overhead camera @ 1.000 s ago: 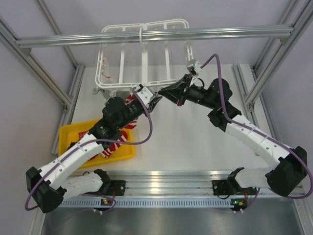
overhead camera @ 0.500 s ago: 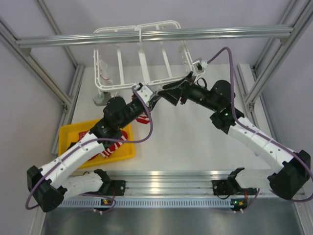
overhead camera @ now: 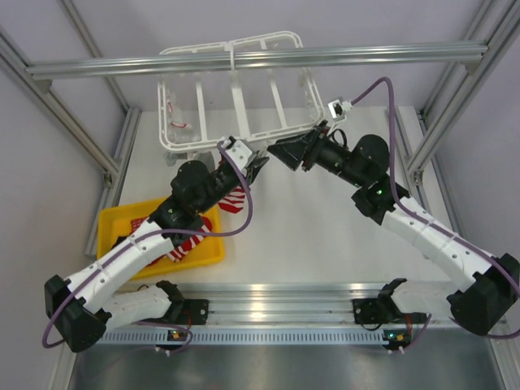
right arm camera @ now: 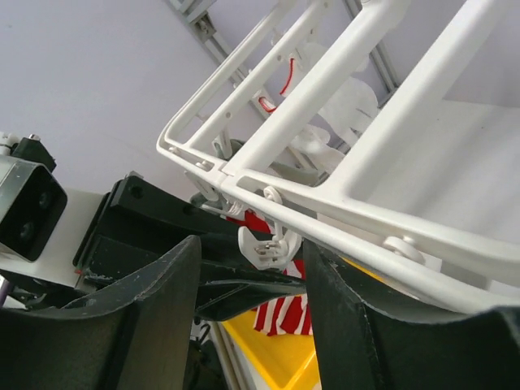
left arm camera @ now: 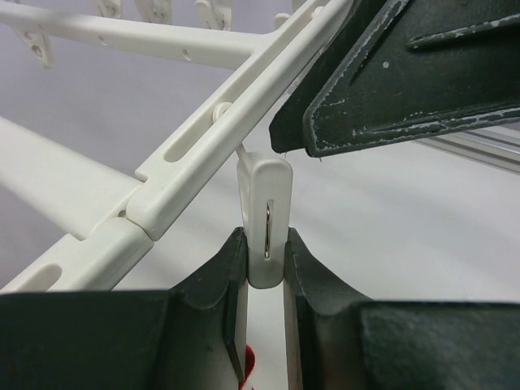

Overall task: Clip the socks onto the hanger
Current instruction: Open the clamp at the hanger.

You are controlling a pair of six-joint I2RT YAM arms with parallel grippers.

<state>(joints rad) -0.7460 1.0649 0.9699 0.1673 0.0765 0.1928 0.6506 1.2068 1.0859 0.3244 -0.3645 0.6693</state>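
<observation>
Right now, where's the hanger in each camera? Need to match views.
Top external: hanger top centre, crossed by the aluminium rail.
Left wrist: its white bars run diagonally across the upper left.
Right wrist: its frame fills the upper right.
Shared landmark: the clip on its near rail, pinched in the left claw; low centre in right wrist, too small to pick out from above.

White arm links (overhead camera: 122,260), black joints (overhead camera: 195,183), purple cables (overhead camera: 244,215), scuffed matte black tool fingers (left arm camera: 390,89), perhaps green base lights (overhead camera: 173,334).
</observation>
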